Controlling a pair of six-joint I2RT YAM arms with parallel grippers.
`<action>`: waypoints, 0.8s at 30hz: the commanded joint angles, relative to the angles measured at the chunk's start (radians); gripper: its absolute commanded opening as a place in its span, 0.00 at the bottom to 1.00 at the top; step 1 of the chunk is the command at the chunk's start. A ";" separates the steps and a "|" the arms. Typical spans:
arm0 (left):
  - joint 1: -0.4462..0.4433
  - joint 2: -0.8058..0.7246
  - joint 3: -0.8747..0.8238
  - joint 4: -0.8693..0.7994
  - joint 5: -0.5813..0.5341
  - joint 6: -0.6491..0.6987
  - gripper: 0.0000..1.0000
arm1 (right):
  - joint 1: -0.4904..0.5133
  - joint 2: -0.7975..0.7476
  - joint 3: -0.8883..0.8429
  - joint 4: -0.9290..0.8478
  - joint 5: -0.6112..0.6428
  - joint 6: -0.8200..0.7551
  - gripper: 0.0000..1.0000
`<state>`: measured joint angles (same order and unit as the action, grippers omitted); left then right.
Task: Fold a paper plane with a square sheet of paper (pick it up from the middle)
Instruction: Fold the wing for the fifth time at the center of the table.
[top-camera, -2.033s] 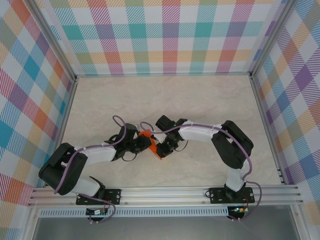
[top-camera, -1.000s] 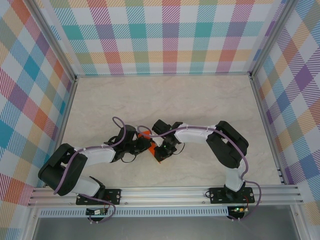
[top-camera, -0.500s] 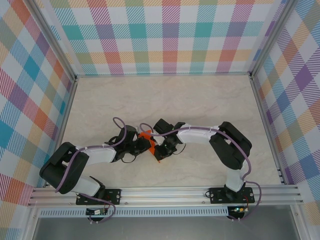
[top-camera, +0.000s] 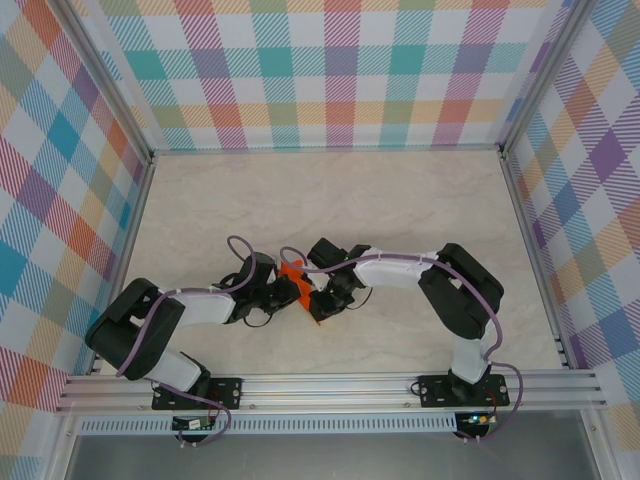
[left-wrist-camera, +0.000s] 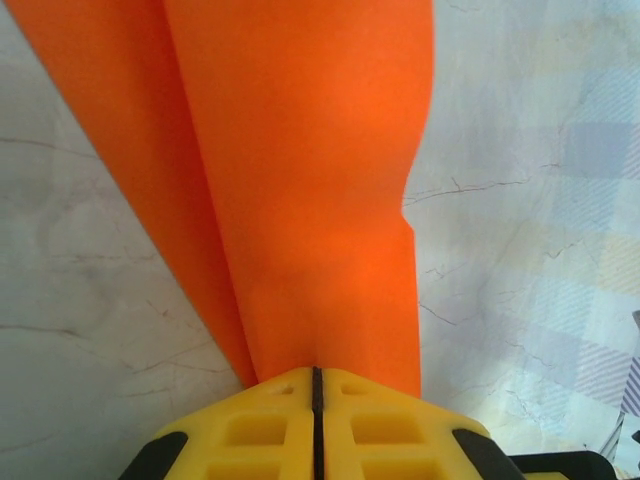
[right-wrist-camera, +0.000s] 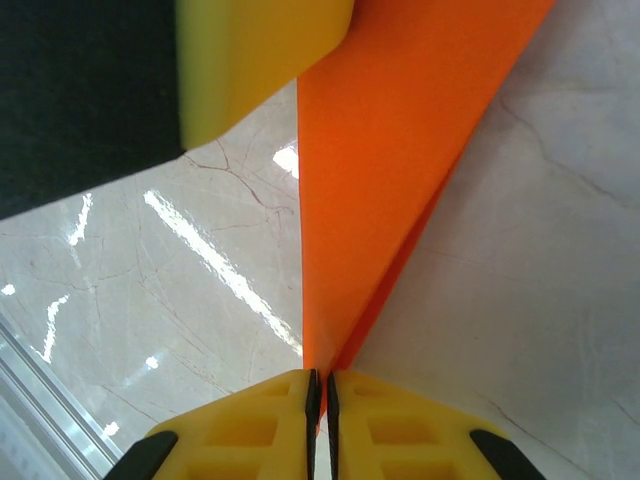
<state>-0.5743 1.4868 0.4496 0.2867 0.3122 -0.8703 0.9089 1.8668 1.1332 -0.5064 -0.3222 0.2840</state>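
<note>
Paper sheet (top-camera: 300, 292), thin, bright orange, creased into long overlapping layers, is lying between both grippers on the near-middle of the pale marbled surface (top-camera: 400, 210). Left gripper (left-wrist-camera: 316, 375), yellow-tipped: jaws are pressing together on one end of the paper sheet, with the orange layers fanning away from them. Right gripper (right-wrist-camera: 318, 378), same make: jaws are pinching the opposite end along a fold, with a hairline slit showing between them. A yellow finger (right-wrist-camera: 250, 60) of the left gripper is meeting the sheet's far end in the right wrist view.
</note>
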 joint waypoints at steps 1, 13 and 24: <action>-0.007 0.018 0.018 -0.038 -0.021 0.015 0.08 | -0.006 -0.007 -0.011 -0.008 -0.019 0.001 0.13; -0.007 0.015 0.000 -0.064 -0.031 0.021 0.08 | -0.045 -0.139 -0.096 0.156 -0.048 0.220 0.25; -0.007 0.012 -0.004 -0.067 -0.041 0.018 0.07 | -0.044 -0.036 -0.109 0.347 -0.185 0.375 0.11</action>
<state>-0.5743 1.4967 0.4568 0.2829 0.3088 -0.8700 0.8600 1.7836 1.0100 -0.2153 -0.4515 0.6136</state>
